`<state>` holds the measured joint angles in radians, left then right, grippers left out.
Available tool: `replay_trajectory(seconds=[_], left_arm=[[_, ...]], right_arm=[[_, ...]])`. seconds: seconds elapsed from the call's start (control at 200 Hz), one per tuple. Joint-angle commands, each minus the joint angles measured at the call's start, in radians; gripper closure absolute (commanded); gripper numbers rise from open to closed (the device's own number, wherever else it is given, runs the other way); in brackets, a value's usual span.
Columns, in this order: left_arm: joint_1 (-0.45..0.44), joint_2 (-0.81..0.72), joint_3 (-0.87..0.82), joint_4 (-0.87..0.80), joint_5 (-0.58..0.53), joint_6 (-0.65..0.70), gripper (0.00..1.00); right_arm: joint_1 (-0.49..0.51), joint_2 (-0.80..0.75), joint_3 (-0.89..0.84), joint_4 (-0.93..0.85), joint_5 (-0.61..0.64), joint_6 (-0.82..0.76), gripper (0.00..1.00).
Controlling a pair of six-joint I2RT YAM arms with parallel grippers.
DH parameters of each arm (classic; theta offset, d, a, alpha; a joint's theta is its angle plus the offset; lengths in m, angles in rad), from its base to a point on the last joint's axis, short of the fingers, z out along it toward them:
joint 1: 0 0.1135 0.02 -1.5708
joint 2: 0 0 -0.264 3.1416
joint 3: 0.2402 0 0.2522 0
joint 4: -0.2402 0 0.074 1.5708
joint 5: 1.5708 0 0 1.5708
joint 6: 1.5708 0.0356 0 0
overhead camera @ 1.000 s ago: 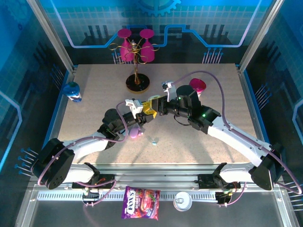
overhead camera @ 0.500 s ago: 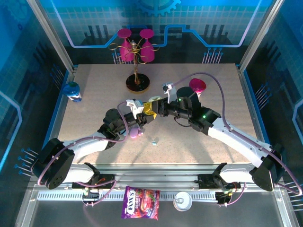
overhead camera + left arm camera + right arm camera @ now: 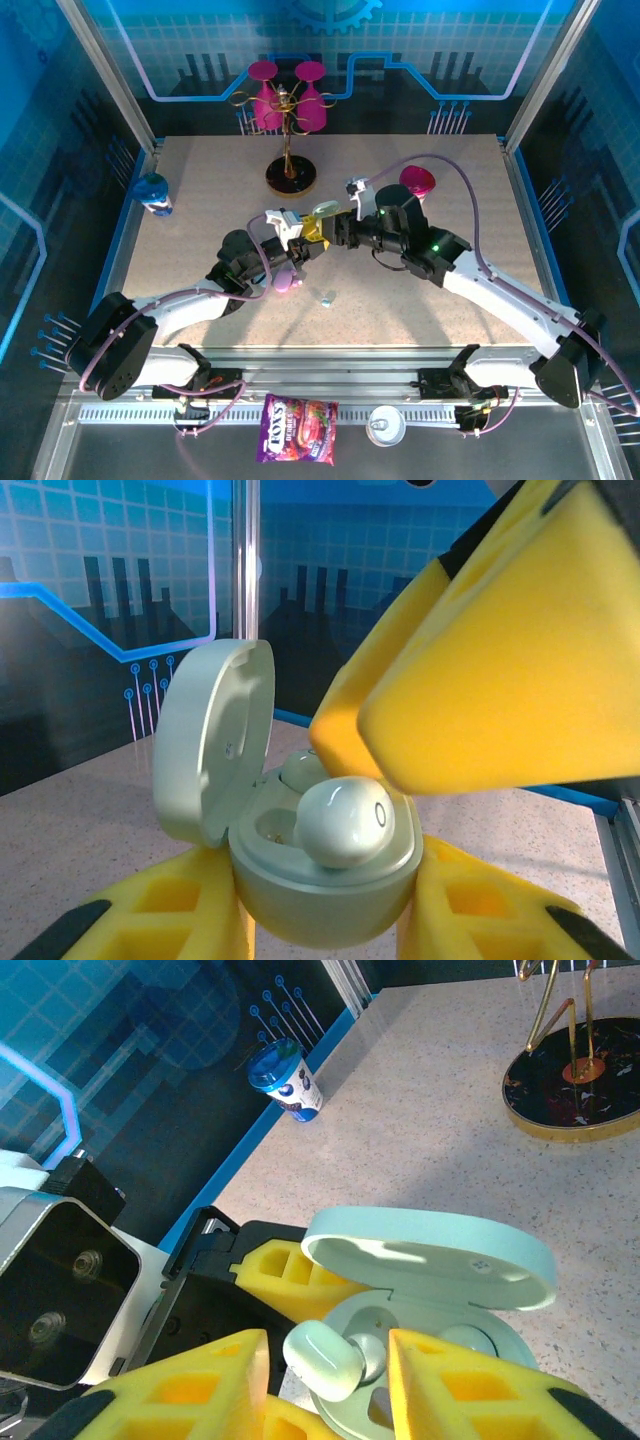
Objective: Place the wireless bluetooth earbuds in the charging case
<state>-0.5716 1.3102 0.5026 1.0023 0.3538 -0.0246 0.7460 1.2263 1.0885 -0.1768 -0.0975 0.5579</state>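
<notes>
While my left hand (image 3: 320,925) is clamped on the pale green case (image 3: 340,880), its lid (image 3: 210,740) standing upright, my right hand (image 3: 328,1385) flanks a whitish earbud (image 3: 322,1358); I cannot tell whether it grips. The earbud's long axis slants down into a socket of the case, rounded end up. A blue earbud (image 3: 325,299) lies on the desk (image 3: 200,180).

Your top external camera hung above and behind the arm bases, looking down over the whole table (image 3: 170,240). Your left wrist camera sat nearly level, facing the enclosure wall, very close to the open charging case (image 3: 320,895). Your right wrist camera looked down from close above, toward the table's left edge. Both wrist views shared that case and the whitish earbud (image 3: 345,820). The top view showed the case small, at mid-table.
</notes>
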Motion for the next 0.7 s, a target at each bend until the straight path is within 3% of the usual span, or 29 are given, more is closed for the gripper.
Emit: replay_trajectory(seconds=[0.0, 0.315, 0.695], left_arm=[[-0.006, -0.012, 0.039, 0.064, -0.008, 0.011, 0.73], [-0.006, -0.002, 0.038, 0.061, -0.003, 0.014, 0.73], [-0.006, 0.011, 0.031, 0.053, -0.005, 0.023, 0.73]], right_arm=[[0.012, -0.032, 0.021, -0.023, 0.012, -0.023, 0.61], [0.024, -0.037, 0.037, -0.037, 0.012, -0.071, 0.58], [0.068, -0.019, 0.106, -0.131, 0.115, -0.149, 0.59]])
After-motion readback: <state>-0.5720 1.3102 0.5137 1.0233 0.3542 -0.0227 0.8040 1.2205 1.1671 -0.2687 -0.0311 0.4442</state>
